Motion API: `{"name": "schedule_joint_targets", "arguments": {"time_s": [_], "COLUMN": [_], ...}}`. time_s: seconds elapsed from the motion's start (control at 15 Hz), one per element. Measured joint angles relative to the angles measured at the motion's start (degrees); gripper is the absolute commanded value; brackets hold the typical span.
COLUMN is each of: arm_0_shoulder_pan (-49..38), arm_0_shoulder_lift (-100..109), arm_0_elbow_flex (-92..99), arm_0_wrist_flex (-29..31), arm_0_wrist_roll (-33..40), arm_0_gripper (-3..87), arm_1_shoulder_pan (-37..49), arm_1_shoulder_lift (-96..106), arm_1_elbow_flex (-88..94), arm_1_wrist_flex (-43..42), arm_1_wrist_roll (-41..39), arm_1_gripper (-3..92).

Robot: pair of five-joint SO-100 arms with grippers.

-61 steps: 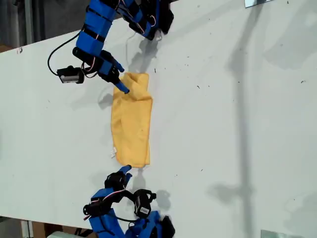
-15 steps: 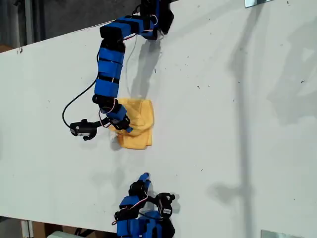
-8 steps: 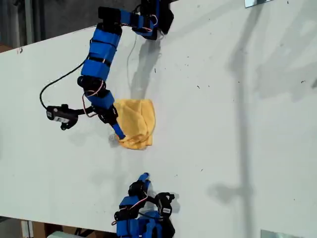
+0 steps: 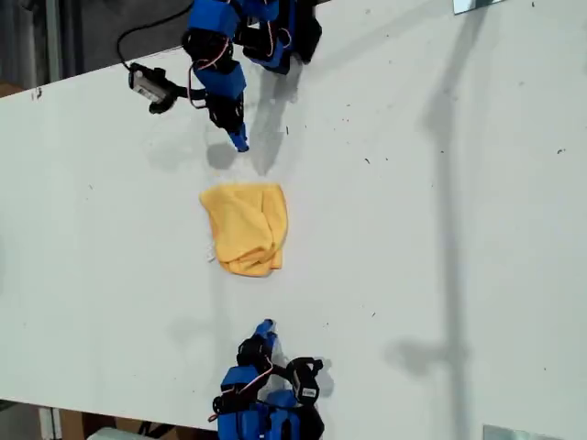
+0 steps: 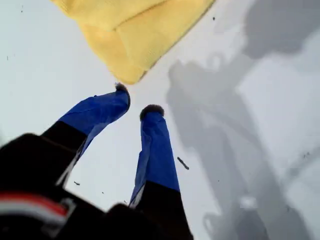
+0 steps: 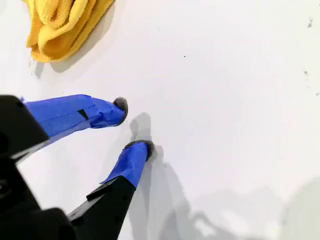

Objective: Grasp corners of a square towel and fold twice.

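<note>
One square towel (image 4: 245, 227) lies folded small and rumpled mid-table (image 4: 413, 229) — the arm (image 4: 220, 82) at the exterior view's top, on it half a second ago, has pulled clear. Two grippers, both empty: my first gripper (image 5: 136, 100) narrowly parted, my second gripper (image 6: 132, 125) wider — each short of the cloth.

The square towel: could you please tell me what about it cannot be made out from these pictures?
- Exterior view: the square towel lies bunched, so its own top fold hides the layers beneath. How neatly the edges match cannot be told.
- First wrist view: the picture's edge cuts it off. Only one folded end shows.
- Second wrist view: the edge cuts it off too, leaving only a crumpled end.
</note>
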Motion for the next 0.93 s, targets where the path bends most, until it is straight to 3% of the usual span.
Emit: {"name": "schedule_joint_targets", "arguments": {"time_s": [0.13, 0.2, 0.33, 0.4, 0.6, 0.73, 0.87, 0.93], "arm_0_shoulder_pan": [-0.8, -1.0, -1.1, -1.6, -2.1, -2.1, -1.7, -1.8], "arm_0_shoulder_lift": [11.4, 20.8, 46.2, 51.3, 54.2, 54.5, 54.5, 54.5], "arm_0_elbow_flex": [5.6, 9.5, 13.1, 13.6, 13.9, 13.9, 13.9, 13.9], "arm_0_wrist_flex": [1.8, 5.7, 21.1, 25.3, 30.8, 31.0, 31.0, 31.0], "arm_0_wrist_roll": [0.0, 0.2, -0.5, -0.7, -5.4, -8.7, -6.8, -2.0], "arm_0_gripper": [12.6, 13.8, 13.7, 13.6, 13.7, 13.5, 13.4, 13.4], "arm_1_shoulder_pan": [-0.4, -1.7, -1.4, -0.4, 4.7, 6.7, 7.4, 7.2], "arm_1_shoulder_lift": [21.0, 25.8, 27.9, 28.3, 29.1, 29.0, 29.0, 29.0], "arm_1_elbow_flex": [7.1, 8.1, 10.4, 11.9, 13.3, 13.3, 13.3, 13.3], "arm_1_wrist_flex": [8.3, 10.7, 11.2, 11.2, 18.5, 21.4, 23.4, 23.6], "arm_1_wrist_roll": [1.3, 1.8, 2.6, 4.1, 22.9, 28.6, 26.9, 25.5], "arm_1_gripper": [10.2, 10.2, 10.2, 10.2, 8.3, 8.3, 8.4, 8.4]}}
